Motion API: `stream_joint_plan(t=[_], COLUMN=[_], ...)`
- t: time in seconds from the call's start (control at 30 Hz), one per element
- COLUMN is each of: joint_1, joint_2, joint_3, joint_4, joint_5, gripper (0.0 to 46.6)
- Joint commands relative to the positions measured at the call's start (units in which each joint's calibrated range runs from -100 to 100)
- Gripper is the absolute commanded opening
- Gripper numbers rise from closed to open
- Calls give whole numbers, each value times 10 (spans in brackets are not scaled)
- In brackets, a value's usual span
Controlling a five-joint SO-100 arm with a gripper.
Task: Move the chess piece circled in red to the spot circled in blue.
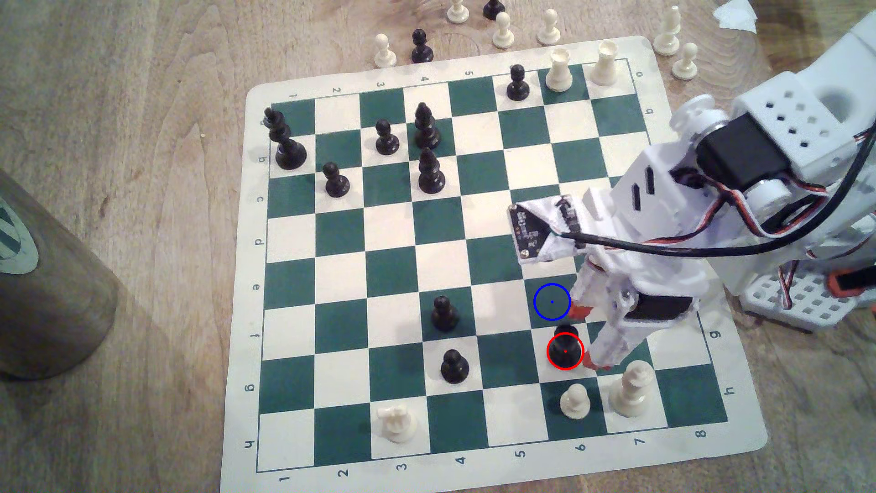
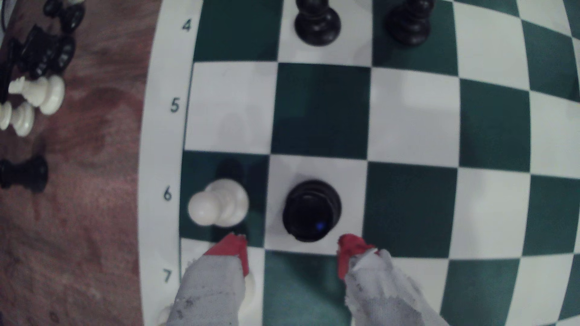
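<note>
The gripper (image 2: 292, 250) is hanging spread apart beside the black piece (image 1: 565, 348) — nothing is gripped, the blue-ringed square (image 1: 552, 302) is waiting.

Clearance around the black rook (image 1: 565, 348)

Gripper (image 2: 292, 250) jaws spread, straddling rook untouched. White pawn (image 2: 219, 203) crowds one fingertip (image 2: 233, 247); blue-ringed square (image 1: 552, 302) adjacent, unoccupied.
</note>
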Motion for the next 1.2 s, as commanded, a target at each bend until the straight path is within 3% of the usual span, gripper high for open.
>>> stream_joint_plan(t=[0.0,1.17], joint_1=[-5,18], joint_2=[-27,68], joint_3=[-32,2], joint_4=[12,-85], joint_5=[-2,0], gripper=[160,156])
